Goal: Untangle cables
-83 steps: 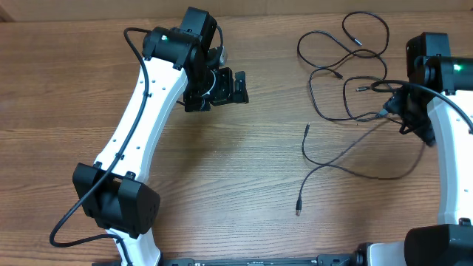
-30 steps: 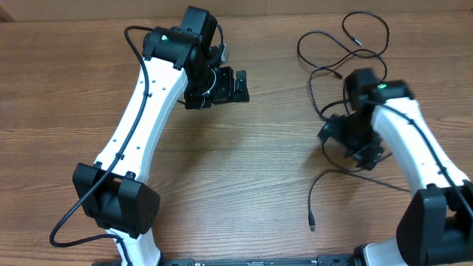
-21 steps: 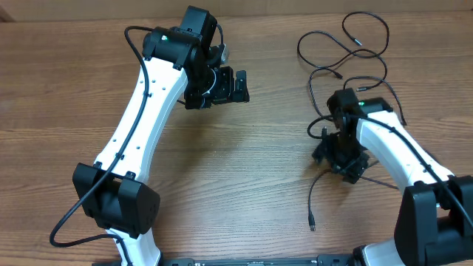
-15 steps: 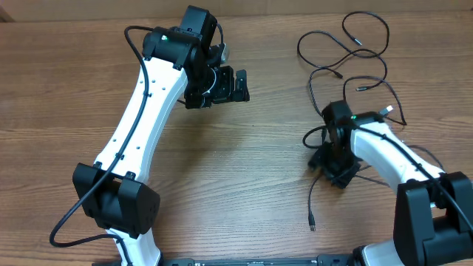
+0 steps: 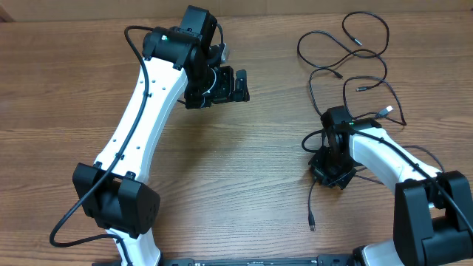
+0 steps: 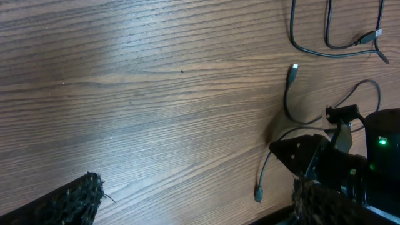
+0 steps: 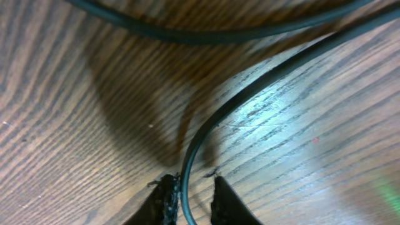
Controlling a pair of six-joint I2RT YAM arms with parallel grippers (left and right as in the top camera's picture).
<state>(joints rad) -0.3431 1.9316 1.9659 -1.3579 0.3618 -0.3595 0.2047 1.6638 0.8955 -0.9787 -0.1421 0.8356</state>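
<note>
Several thin black cables [image 5: 349, 72] lie as loose loops at the table's upper right. One strand [image 5: 311, 201] runs down to a small plug near the front. My right gripper [image 5: 329, 168] is pressed down on that strand. In the right wrist view the cable [image 7: 250, 94] passes between the two fingertips, and my right gripper [image 7: 190, 190] is closing on it, with the cord against the left finger. My left gripper [image 5: 240, 85] hangs open over bare wood at the upper middle, far from the cables. In its own view my left gripper [image 6: 197, 197] holds nothing, and a plug end [image 6: 293, 71] shows.
The wooden table [image 5: 244, 162] spreads between the two arms. The left arm's white links [image 5: 144, 118] cross the left half of it. The right arm's white link [image 5: 392, 159] lies low over the strands at the right.
The right arm swept left and down from the loops onto the lower strand. Its jaws went from wide open to narrow around the cord. The left arm stayed still.
</note>
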